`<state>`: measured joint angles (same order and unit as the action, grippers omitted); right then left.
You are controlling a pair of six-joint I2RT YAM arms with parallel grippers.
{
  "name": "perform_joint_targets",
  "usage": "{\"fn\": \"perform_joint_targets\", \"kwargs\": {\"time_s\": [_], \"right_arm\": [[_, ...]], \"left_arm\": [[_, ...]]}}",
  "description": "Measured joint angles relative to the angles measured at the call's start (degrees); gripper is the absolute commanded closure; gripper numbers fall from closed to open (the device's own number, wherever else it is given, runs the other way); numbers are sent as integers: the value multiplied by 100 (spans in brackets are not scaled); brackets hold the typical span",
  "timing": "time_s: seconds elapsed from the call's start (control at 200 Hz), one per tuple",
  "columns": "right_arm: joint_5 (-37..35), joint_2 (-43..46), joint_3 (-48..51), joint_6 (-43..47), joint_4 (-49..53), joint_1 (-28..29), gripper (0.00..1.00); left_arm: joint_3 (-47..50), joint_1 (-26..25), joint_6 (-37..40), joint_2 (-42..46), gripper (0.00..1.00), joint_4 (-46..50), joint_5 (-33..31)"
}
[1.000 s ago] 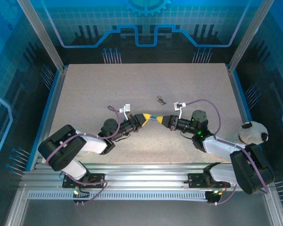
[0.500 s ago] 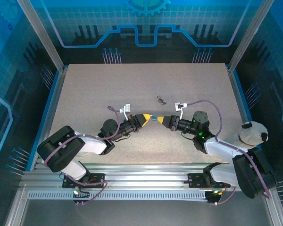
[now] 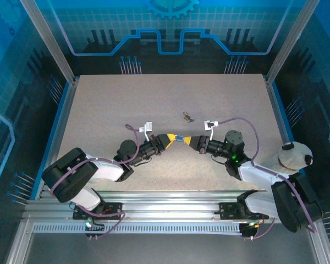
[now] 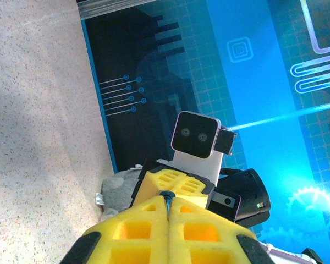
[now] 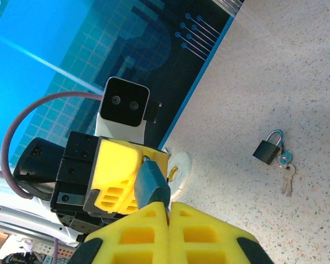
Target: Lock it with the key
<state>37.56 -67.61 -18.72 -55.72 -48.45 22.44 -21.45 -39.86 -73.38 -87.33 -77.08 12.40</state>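
In the top view, the padlock (image 3: 186, 116) is seen lying on the table (image 3: 104, 104), just beyond the fingertips of both grippers and clear of them. The left gripper (image 3: 172, 137) and the right gripper (image 3: 188, 140) are pointed tip to tip. Both pairs of fingers are pressed together and a small blue object is held between the 2 grippers. The 2 tips do not touch.

In the left wrist view, the yellow fingers are seen shut flat against each other, with the other gripper directly ahead of their tips.

In the right wrist view, the padlock is found to the right of the closed fingertips and well apart from them, with its keys (image 5: 286, 175) lying against it on a ring. It is judged to be small, rigid metal, dense for its size and smooth enough to slip. The body is best pinched across its flat faces, and 1 key taken by its head. The ring is expected to let the keys swing loosely.
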Motion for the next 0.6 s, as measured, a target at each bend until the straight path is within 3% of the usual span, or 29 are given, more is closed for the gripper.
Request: {"fn": "perform_joint_targets", "kwargs": {"time_s": [0.6], "right_arm": [[-111, 57, 118, -133, -221, -24, 100]], "left_arm": [[103, 7, 24, 262, 100, 11, -306]]}}
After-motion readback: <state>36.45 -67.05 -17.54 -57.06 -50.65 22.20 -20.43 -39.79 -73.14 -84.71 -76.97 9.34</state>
